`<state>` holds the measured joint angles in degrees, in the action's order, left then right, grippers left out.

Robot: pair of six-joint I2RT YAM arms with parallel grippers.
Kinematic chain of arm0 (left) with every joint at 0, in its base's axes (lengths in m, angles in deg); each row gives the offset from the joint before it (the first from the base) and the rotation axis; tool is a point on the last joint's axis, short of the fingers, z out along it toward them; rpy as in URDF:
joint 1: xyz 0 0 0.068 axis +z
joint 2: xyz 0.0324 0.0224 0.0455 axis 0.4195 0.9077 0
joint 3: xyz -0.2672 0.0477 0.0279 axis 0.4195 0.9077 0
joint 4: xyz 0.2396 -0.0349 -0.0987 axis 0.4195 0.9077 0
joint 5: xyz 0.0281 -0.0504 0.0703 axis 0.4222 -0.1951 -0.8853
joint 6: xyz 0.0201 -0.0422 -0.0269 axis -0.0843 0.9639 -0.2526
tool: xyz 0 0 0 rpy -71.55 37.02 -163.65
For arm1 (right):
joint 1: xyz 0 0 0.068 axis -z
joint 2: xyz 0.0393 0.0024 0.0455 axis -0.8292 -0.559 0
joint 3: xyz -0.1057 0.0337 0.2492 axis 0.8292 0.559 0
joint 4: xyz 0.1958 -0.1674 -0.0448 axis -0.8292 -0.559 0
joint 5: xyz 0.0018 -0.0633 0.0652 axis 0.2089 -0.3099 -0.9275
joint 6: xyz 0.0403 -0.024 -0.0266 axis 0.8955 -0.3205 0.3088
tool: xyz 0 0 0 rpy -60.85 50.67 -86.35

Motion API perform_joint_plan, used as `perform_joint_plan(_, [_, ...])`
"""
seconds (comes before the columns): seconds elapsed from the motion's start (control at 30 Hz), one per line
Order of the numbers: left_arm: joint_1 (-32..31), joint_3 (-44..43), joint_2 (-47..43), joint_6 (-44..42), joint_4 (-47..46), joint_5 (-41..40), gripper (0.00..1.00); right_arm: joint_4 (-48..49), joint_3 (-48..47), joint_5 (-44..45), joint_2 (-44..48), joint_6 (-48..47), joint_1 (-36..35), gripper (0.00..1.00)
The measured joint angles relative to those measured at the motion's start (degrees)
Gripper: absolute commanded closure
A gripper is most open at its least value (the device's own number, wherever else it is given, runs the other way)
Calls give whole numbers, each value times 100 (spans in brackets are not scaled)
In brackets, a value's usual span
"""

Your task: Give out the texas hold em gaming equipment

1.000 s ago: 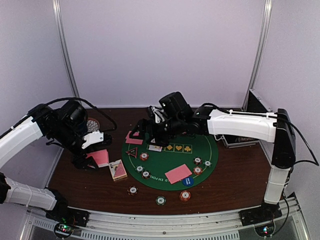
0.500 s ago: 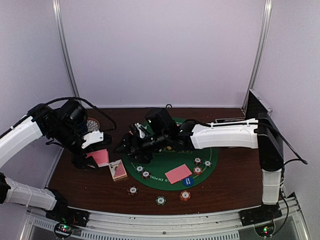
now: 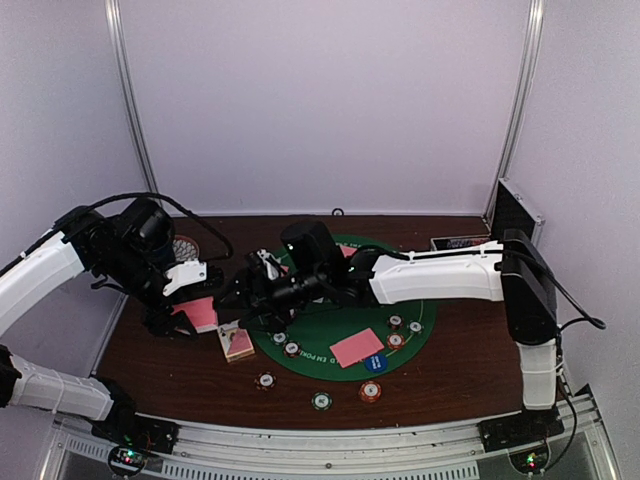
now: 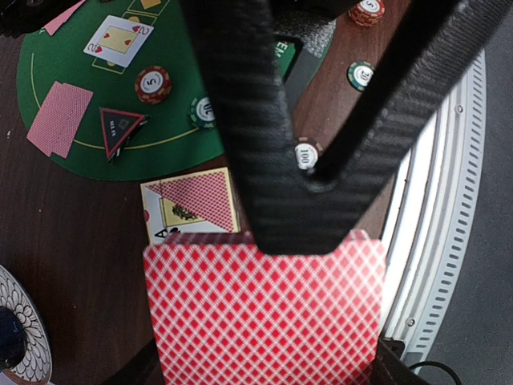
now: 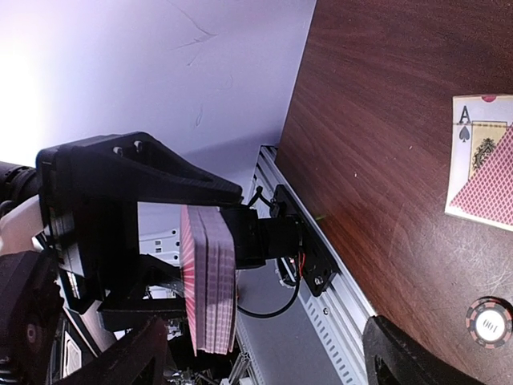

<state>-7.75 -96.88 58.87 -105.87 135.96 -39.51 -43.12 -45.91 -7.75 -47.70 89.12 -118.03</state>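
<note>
Left gripper (image 3: pixel 178 320) clamps the deck of pink-backed cards (image 4: pixel 264 313) at the felt mat's (image 3: pixel 322 338) nine o'clock. Right gripper (image 3: pixel 243 293) faces it, jaws spread. Next job, probably: pinch off one card.

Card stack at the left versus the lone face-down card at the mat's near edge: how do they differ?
The card stack is many cards thick; the lone card is single. The stack is clamped in the left gripper, raised beside the green mat; the lone card lies flat and free on it. Both show pink patterned backs.
</note>
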Motion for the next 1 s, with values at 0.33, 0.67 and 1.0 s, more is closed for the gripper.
perform_joint_plan(0.33, [0,-7,9,0,2,9,100,273,-133,-107,-107,223,-57,13])
perform_joint_plan(0.67, [0,-79,33,0,15,22,100,581,-938,-297,-863,551,-234,18])
perform_joint_plan(1.0, [0,-81,33,0,15,24,100,778,-1307,-422,-1283,861,-297,25])
